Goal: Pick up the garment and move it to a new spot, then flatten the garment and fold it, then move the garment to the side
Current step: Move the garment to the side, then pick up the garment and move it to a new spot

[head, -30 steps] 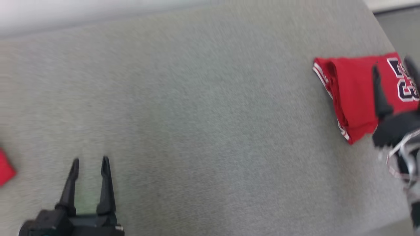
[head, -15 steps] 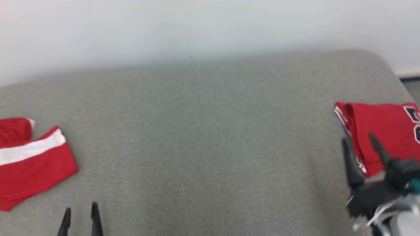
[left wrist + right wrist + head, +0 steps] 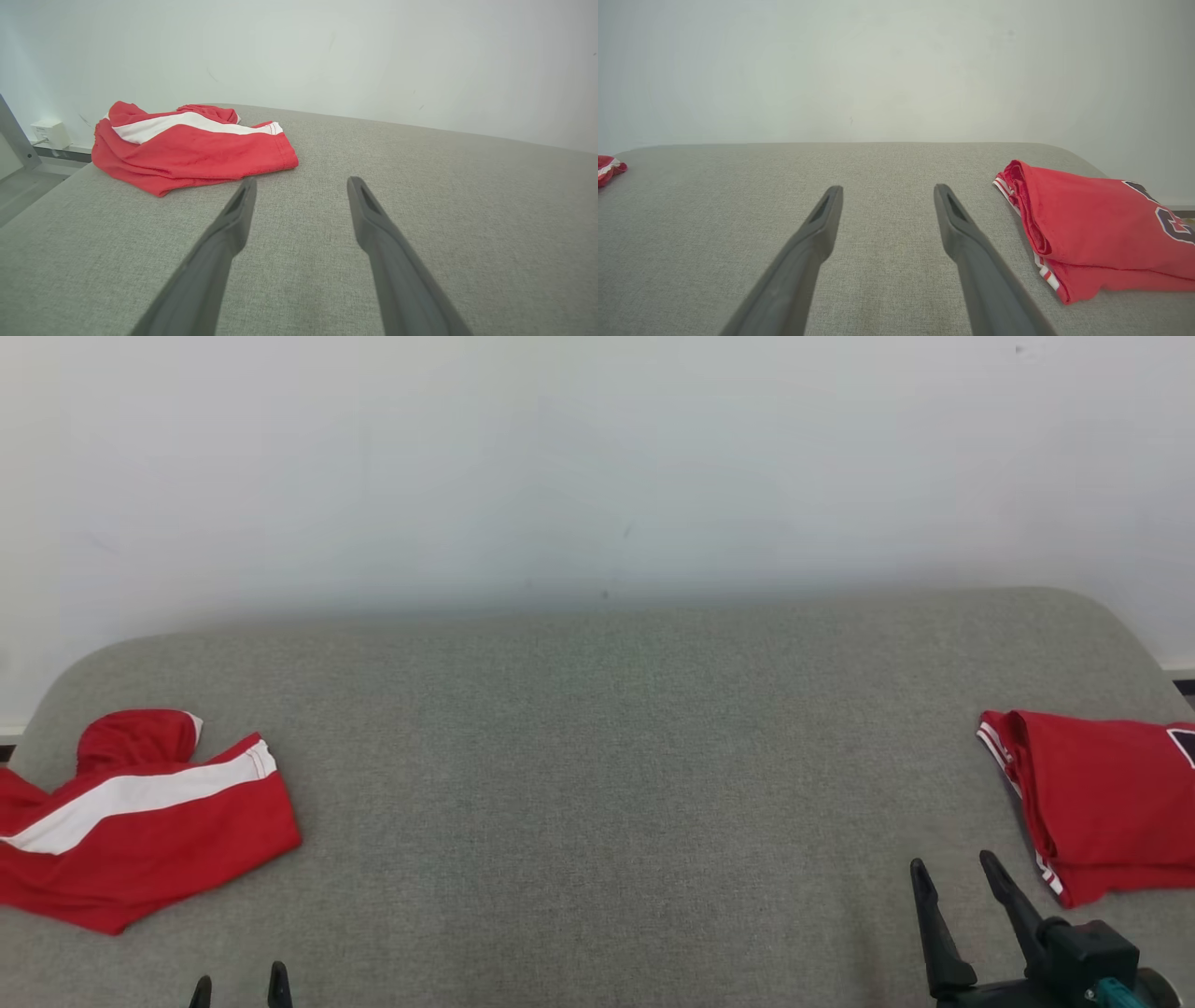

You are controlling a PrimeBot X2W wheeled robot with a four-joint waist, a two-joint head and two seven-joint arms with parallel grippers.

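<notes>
Grey padded surface carries a red jersey folded just right of the spread, empty right pincer, seemingly finished, while the rumpled red-and-white garment up-left of the spread, empty left pincer apparently awaits every step.

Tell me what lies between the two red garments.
Bare grey cushion lies between the striped garment and the folded jersey, as the head view shows.
</notes>
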